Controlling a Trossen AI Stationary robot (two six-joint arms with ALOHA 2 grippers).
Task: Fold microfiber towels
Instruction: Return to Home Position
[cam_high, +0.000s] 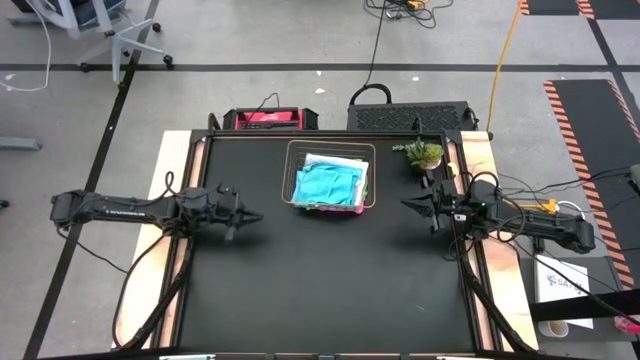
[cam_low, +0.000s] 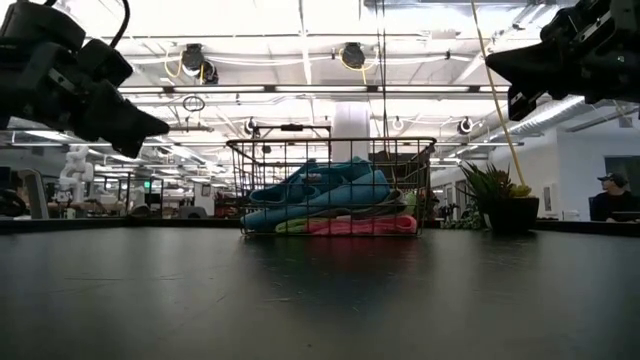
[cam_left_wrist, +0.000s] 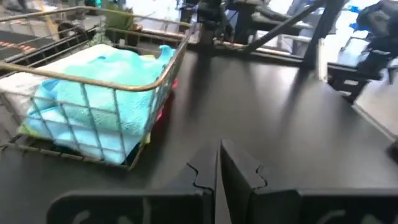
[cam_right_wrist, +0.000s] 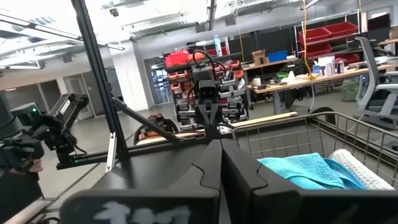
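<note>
The microfiber towels (cam_high: 330, 184) lie stacked in a copper wire basket (cam_high: 296, 172) at the table's far middle, a turquoise one on top; pink and lime green edges (cam_low: 345, 226) show at the bottom of the pile, a pale one (cam_right_wrist: 360, 167) at its side. My left gripper (cam_high: 258, 215) hovers shut above the table at its left side, pointing at the basket's near left. My right gripper (cam_high: 406, 205) hovers shut at the table's right side, pointing toward the basket. Neither holds anything.
A small potted plant (cam_high: 424, 154) stands at the far right corner, close to my right arm. The black table top (cam_high: 330, 280) stretches bare between the basket and the near edge. A person (cam_low: 610, 195) sits in the room beyond the table.
</note>
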